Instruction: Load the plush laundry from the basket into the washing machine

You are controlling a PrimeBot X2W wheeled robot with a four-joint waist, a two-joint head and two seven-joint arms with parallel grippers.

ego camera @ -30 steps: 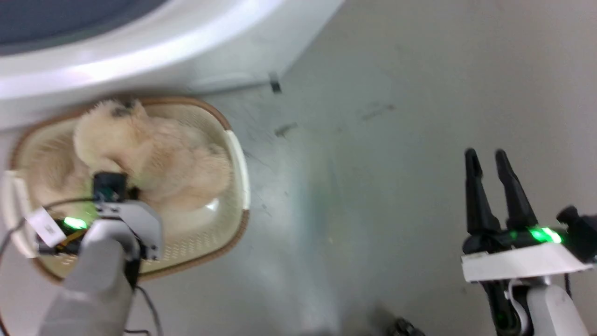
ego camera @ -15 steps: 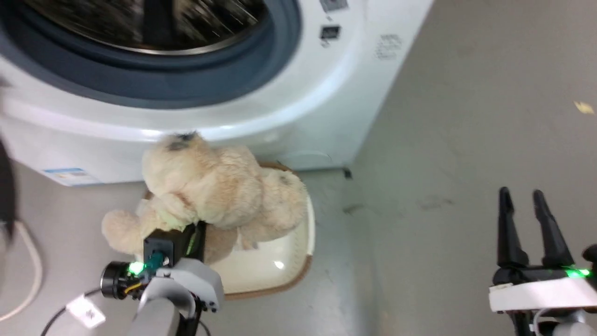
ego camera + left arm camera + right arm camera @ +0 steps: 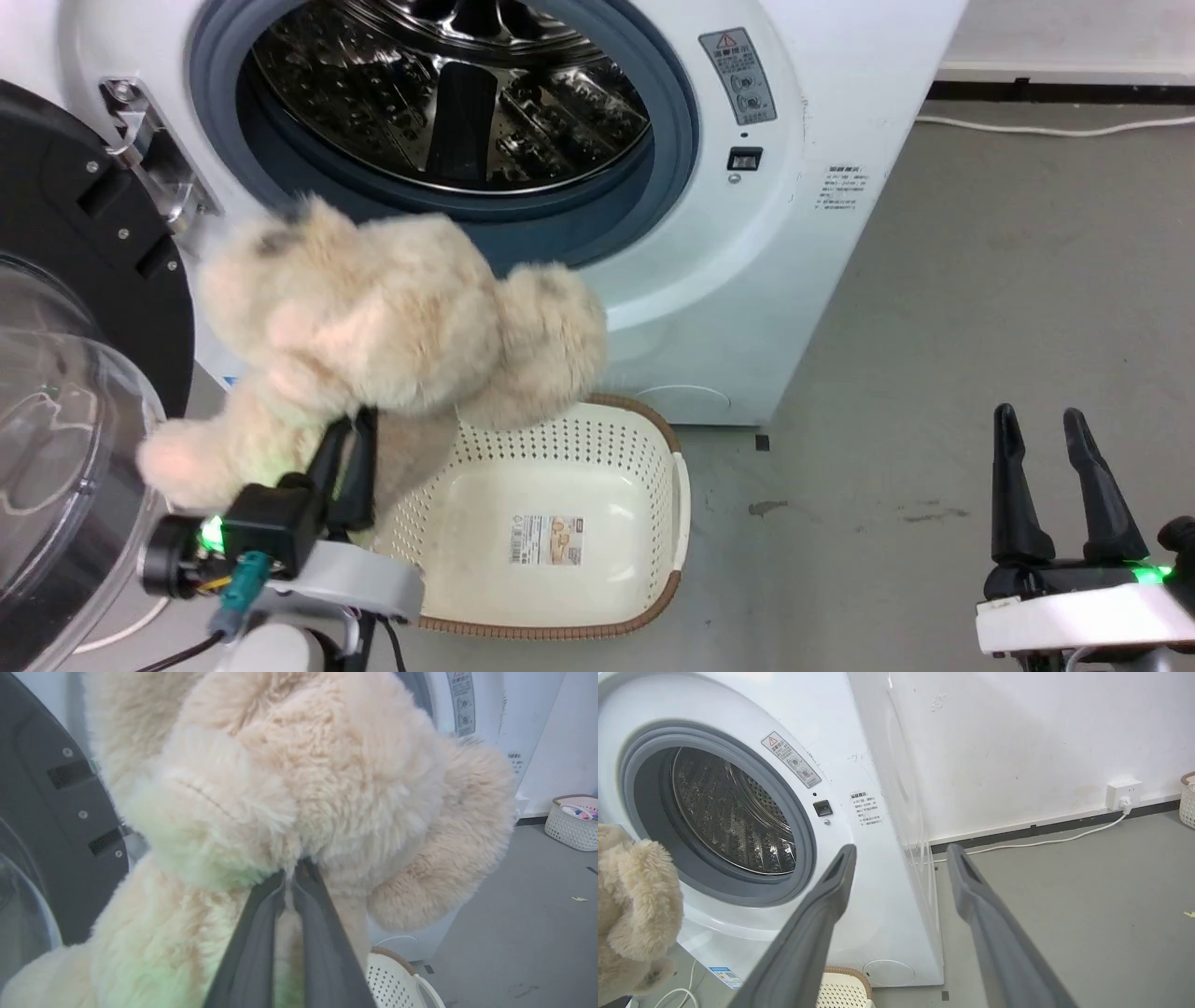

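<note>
Nearest, at lower left, left gripper (image 3: 353, 422): its two long dark fingers (image 3: 252, 947) are clamping on a fold of fur under the plush laundry (image 3: 392, 308), with only a thin strip of fluff showing between them.
Plush laundry: this fluffy beige teddy bear with rounded ears is hanging in the air off those fingers, above the left end of the basket (image 3: 679, 485) and in front of the washer's opening, outside the drum; one stubby limb is drooping to the left.
Right gripper (image 3: 1038, 417): its jaws are standing apart with a clear gap, gripping and touching nothing, over the grey floor (image 3: 980, 308).
Basket: cream plastic with perforated walls and a brown woven-look rim, it is sitting on the floor at the washer's foot, showing a printed label (image 3: 546, 539) on its smooth bottom.
Door (image 3: 84, 261): black-framed with domed clear glass, it is standing open at the left.
Washing machine (image 3: 803, 233): its glossy white front is curving around a grey rubber seal (image 3: 674, 121).
Drum (image 3: 448, 93): shiny dimpled steel is gleaming inside.
</note>
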